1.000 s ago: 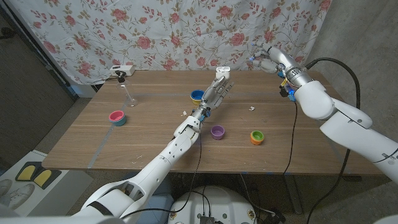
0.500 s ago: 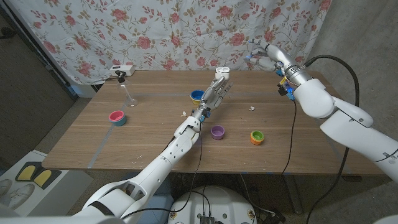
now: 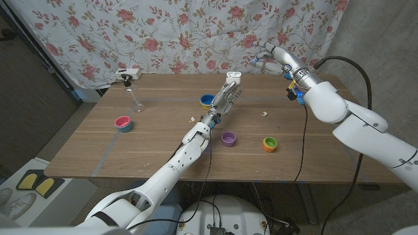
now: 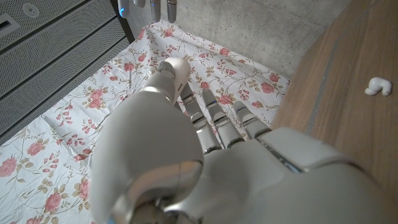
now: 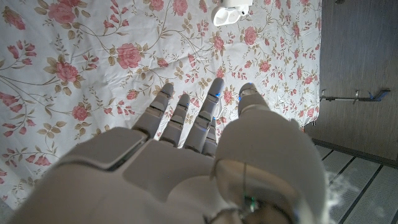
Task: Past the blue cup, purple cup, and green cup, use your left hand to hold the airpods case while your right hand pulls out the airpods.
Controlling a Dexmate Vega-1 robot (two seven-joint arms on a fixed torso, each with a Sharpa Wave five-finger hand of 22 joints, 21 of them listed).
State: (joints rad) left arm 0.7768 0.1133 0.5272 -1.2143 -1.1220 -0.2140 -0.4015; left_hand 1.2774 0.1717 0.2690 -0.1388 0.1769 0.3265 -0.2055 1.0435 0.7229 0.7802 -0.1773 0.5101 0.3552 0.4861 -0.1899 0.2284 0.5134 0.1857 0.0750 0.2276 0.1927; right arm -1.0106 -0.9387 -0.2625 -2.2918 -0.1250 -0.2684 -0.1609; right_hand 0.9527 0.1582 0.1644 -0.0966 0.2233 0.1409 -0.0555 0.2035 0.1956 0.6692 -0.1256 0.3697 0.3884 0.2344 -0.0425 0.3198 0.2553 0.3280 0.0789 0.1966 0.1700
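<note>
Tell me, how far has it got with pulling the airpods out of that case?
Both airpods are out. Done: the left hand has reached past the blue cup and lifted the open white airpods case. In hand: the left hand holds the case. The right hand hovers beside it, apparently empty. Left: nothing of the pulling.

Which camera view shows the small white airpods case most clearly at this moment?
The head view: the small white airpods case is held up open in the left hand's fingers, with its surroundings visible. In the right wrist view the case appears small at the picture's edge. The left wrist view does not let me make it out.
</note>
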